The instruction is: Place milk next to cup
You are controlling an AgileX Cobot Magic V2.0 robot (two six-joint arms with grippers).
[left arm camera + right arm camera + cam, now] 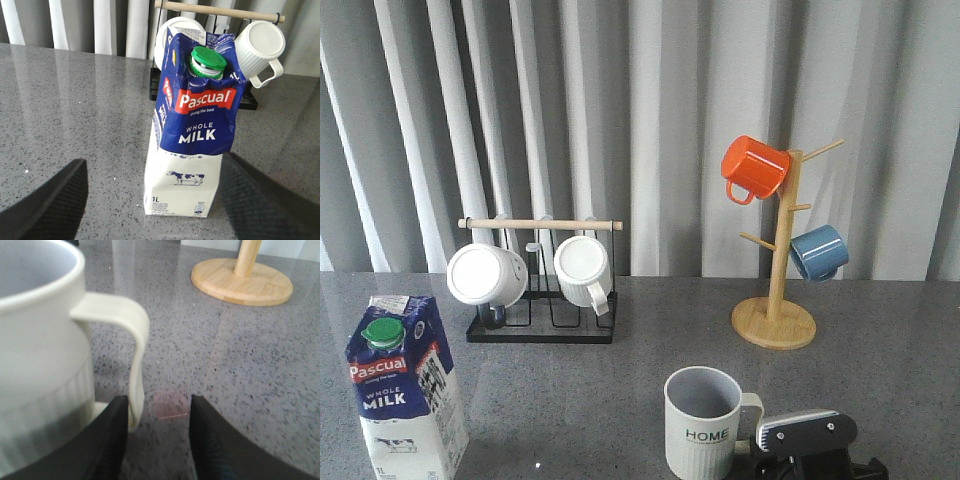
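Ahead of the spread fingers of the left gripper (150,200): milk (192,130), upright, ungrasped. Beside the right gripper (157,435), parted and empty: cup (42,365), handle just off one finger. Step: opening the right gripper by the cup. Next: close on carton, carry it cupward.

From my feed, a grey speckled stone worktop (880,380) fills the lower part of the front view, polished enough to carry pale vertical reflections. Behind it hangs a wall of curtains (670,120) in long folds, grey and white in alternating bands, running the full width. The light is soft and even, with only faint shadows on the worktop. I can see no window, floor or bare wall; the curtains close off everything past the worktop's far edge.
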